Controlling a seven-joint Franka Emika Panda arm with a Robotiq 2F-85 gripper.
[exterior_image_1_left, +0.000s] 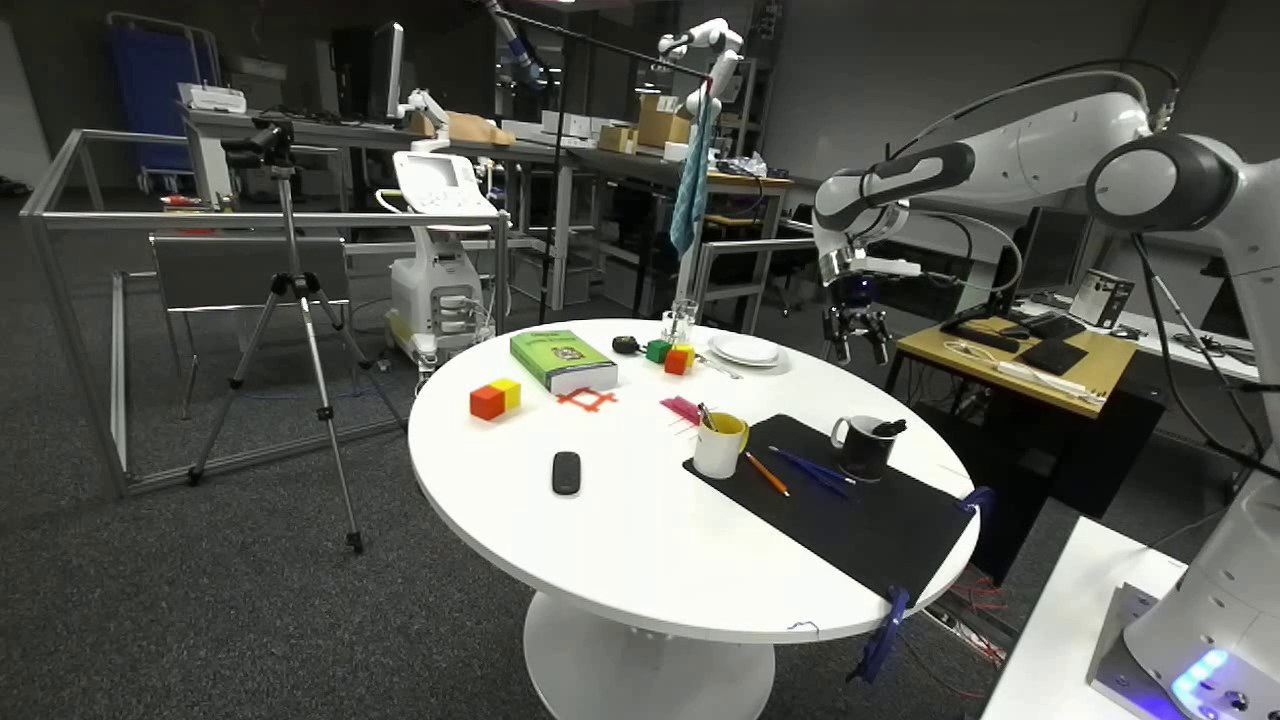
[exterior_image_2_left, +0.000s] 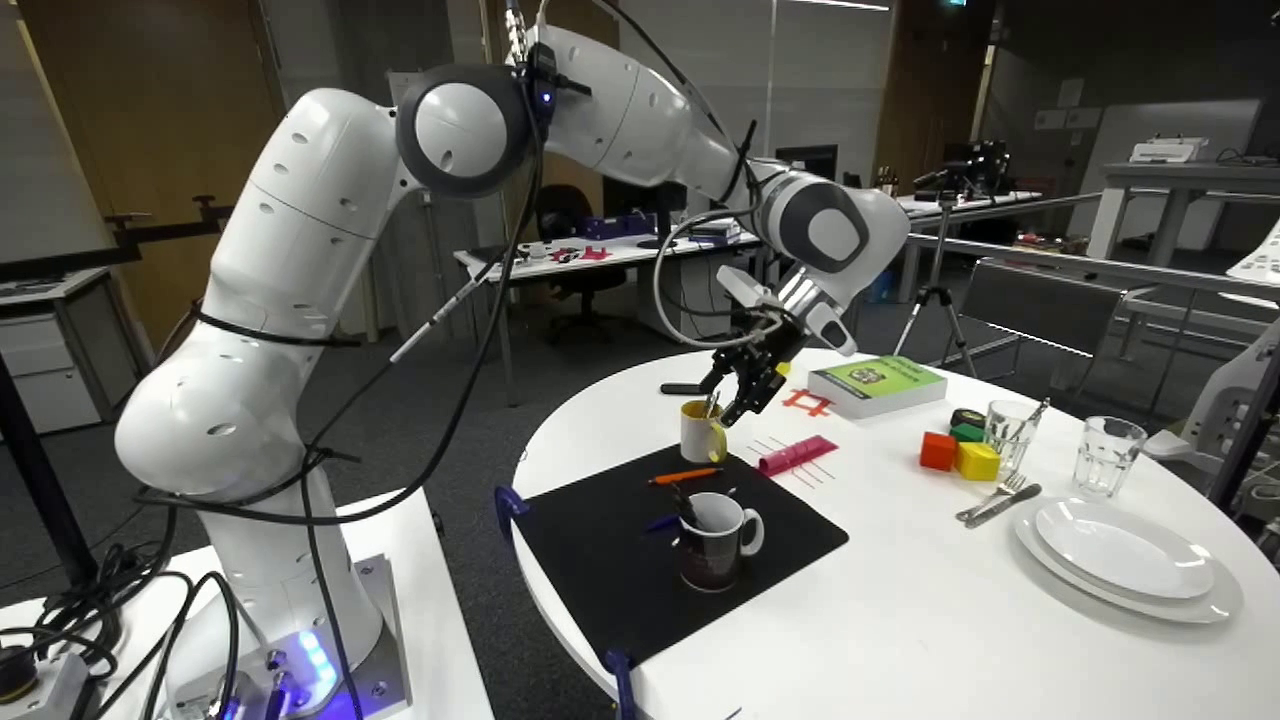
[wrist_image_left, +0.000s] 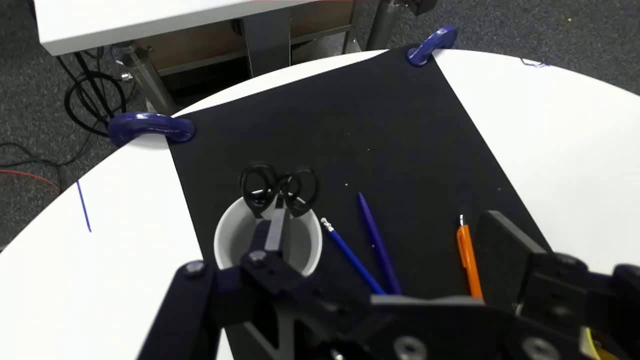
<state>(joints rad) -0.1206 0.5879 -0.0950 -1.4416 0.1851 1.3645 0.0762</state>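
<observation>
While the gripper (wrist_image_left: 387, 215) hangs above the round white table (wrist_image_left: 550, 140), its fingers stand wide apart, with free space between them. Counting the hours around the centre of the wrist view, and going from the left, I find a blue clamp (wrist_image_left: 150, 125) at ten o'clock. At seven o'clock a black-and-white mug (wrist_image_left: 302, 242) stands upright on the black mat (wrist_image_left: 350, 125), partly behind one finger, and in it lean the black scissors (wrist_image_left: 274, 184), handles up. At five o'clock lies the blue pencil (wrist_image_left: 353, 256), and just beside it the dark-blue pen (wrist_image_left: 378, 244). Another blue clamp (wrist_image_left: 432, 46) is at one o'clock. The orange pen (wrist_image_left: 469, 257) lies at four o'clock. Farther out in this direction, the white-and-yellow mug (exterior_image_1_left: 716, 450) stands upright by the mat's corner.
</observation>
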